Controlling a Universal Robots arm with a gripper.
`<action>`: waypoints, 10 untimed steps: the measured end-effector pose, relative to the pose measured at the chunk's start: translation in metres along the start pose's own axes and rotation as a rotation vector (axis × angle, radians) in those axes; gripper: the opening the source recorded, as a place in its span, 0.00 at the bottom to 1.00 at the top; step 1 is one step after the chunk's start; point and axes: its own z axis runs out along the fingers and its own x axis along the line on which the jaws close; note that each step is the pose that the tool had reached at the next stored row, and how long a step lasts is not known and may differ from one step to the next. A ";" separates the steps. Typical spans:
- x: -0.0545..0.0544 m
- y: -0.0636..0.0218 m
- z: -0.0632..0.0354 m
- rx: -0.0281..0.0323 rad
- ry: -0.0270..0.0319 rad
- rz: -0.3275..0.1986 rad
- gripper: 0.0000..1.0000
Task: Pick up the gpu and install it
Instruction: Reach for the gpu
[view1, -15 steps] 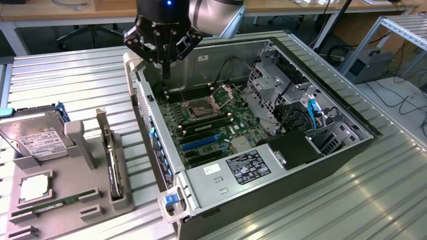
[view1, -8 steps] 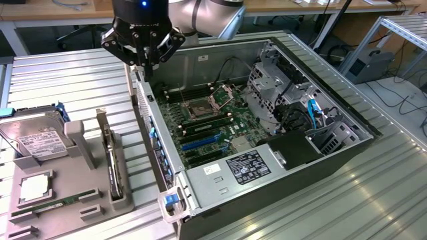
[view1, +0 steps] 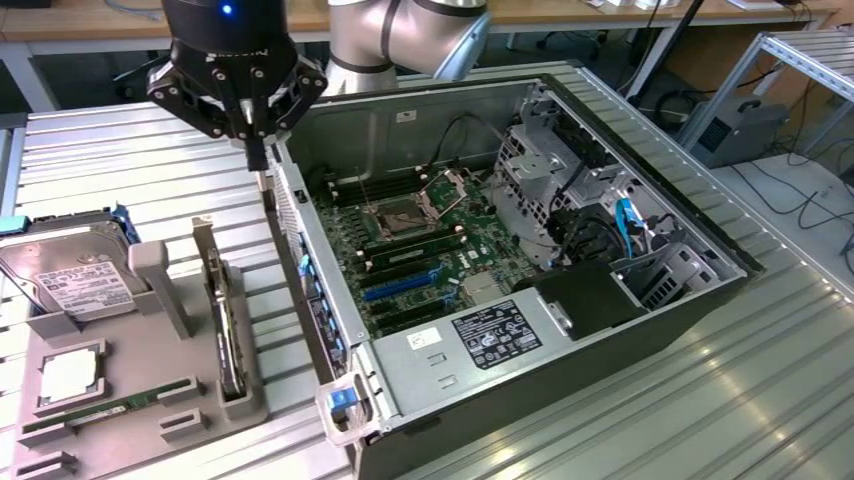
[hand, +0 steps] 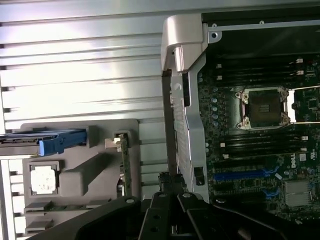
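Observation:
The gpu (view1: 222, 312) stands on its edge in a slot of the grey holder tray (view1: 167, 420), a thin dark card with a pale metal bracket. In the wrist view the gpu (hand: 125, 167) appears edge-on. My gripper (view1: 254, 152) hangs above the near wall of the open computer case (view1: 310, 300), up and away from the card, shut with nothing between its fingers. In the wrist view the gripper (hand: 169, 184) sits over that case wall. Inside the case, the motherboard's blue slots (view1: 400, 286) lie bare.
On the grey tray also rest a silver hard drive (view1: 70, 278), a processor (view1: 74, 375) and a green memory stick (view1: 107, 410). The case holds a processor socket (view1: 398, 218), drive cages (view1: 547, 190) and cables. Ribbed metal tabletop (view1: 747, 400) surrounds everything.

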 end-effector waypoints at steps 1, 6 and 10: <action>0.002 -0.0002 0.0000 0.0000 0.0000 0.000 0.11; 0.013 -0.0010 -0.0003 0.0000 0.0000 0.000 0.11; 0.023 -0.0017 -0.0005 0.0000 0.0000 0.000 0.11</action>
